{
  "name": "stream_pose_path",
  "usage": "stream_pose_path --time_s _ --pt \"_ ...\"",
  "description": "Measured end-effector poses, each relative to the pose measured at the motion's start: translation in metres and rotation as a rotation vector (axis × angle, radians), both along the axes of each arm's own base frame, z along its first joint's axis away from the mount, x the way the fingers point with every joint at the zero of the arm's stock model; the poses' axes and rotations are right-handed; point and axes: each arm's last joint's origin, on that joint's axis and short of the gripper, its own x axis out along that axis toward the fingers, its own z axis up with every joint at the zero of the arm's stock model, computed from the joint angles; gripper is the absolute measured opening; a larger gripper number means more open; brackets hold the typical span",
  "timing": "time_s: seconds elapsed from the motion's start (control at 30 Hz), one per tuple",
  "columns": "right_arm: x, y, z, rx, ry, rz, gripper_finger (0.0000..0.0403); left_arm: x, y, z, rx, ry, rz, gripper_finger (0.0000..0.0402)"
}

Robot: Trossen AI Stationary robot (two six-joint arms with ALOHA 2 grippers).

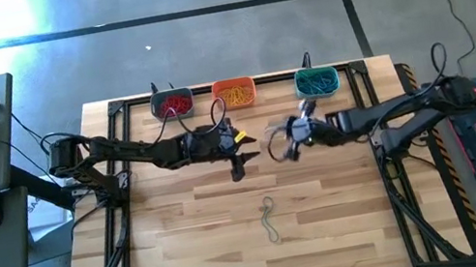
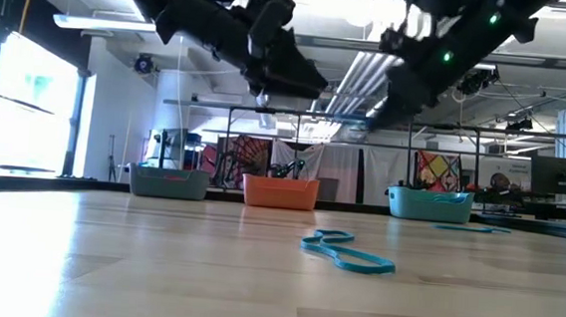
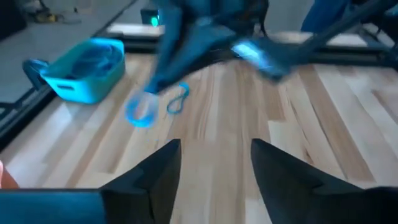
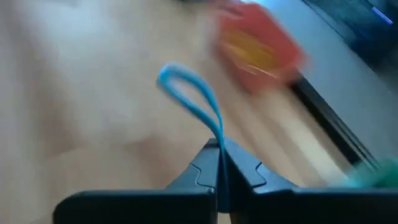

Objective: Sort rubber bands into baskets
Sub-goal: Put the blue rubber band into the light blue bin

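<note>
Clearly the right gripper [image 4: 219, 163] is clenched on a blue rubber band [image 4: 193, 93] by one thin end — it could slip free before reaching the far-right teal basket [image 1: 317, 83]. Left gripper [image 3: 214, 163] hangs released, empty; another band [image 1: 270, 220] lies nearer.

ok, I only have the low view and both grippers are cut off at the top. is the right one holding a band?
Observer: Yes. In the right wrist view the right gripper is shut on a blue rubber band, whose loop sticks out past the fingertips.
Operator: and the left?
Observer: The left gripper is open, with nothing between its fingers.
Operator: what's in the grey-blue basket? can't see over the rim.
Observer: From above, the grey-blue basket holds red bands.
</note>
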Motion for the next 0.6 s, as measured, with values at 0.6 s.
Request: stream_pose_path --time_s 0.6 --pt "-0.073 -0.152 -0.019 0.206 0.044 -0.749 0.0000 0.002 -0.001 0.004 0.030 -0.047 0.010 0.0200"
